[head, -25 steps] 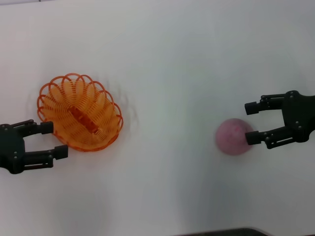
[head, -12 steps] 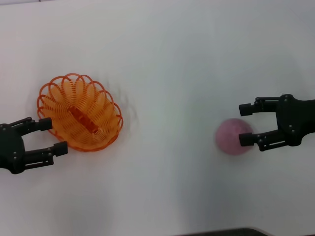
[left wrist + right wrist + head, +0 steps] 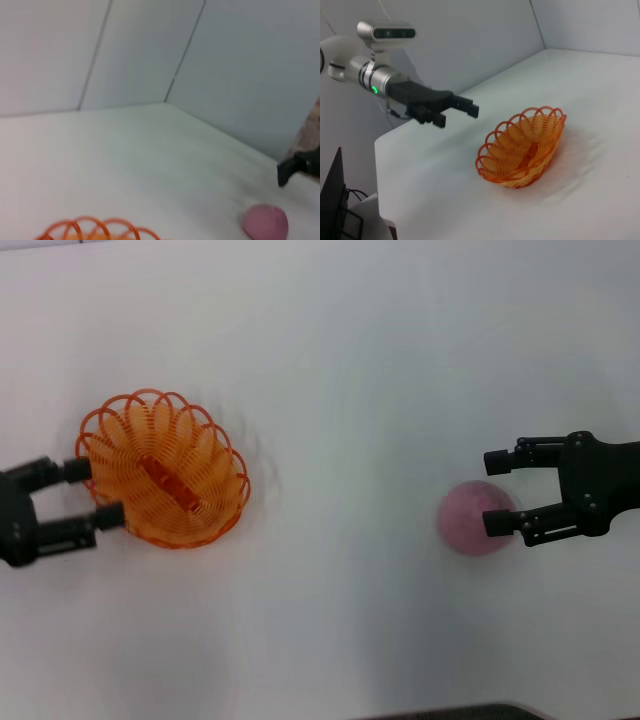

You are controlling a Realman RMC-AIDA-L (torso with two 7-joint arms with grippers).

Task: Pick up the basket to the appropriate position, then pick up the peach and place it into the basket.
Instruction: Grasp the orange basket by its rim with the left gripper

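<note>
Basket [image 3: 162, 468] lies upright, its long axis diagonal, beside left hand [image 3: 88, 492].

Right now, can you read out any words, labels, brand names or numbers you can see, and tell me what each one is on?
None: no readable text shows in any view.
The basket, the peach, the left gripper, the right gripper and the table carry no writing.
A green light on the left arm is a lamp, not a sign.

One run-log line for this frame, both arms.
left gripper: open, at basket rim | right gripper: open, over peach | peach on table, not in basket
</note>
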